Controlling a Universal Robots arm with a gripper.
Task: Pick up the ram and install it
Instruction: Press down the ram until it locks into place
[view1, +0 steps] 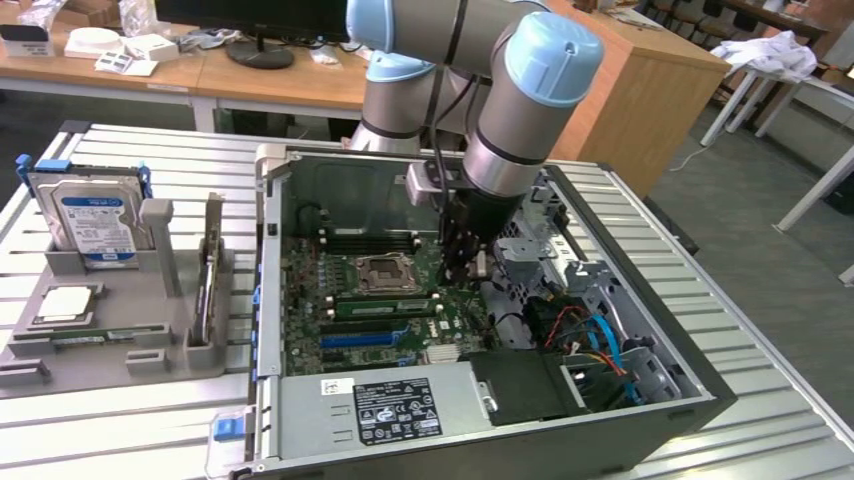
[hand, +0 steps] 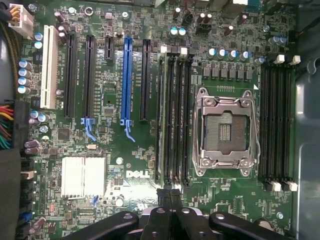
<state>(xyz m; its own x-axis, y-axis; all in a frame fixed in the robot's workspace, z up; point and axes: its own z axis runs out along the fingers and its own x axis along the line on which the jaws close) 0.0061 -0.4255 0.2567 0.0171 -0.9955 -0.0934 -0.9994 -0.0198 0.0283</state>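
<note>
Ram (hand: 160, 115) sits slotted beside the CPU socket (hand: 226, 131); the pincer (hand: 168, 196), closed together and empty, should press evenly at its end.

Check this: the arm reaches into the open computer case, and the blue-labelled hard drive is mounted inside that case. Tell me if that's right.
Wrong on the drive. The arm does reach into the open computer case, but the blue-labelled hard drive stands upright in the grey holder outside the case, as the exterior view shows.
</note>
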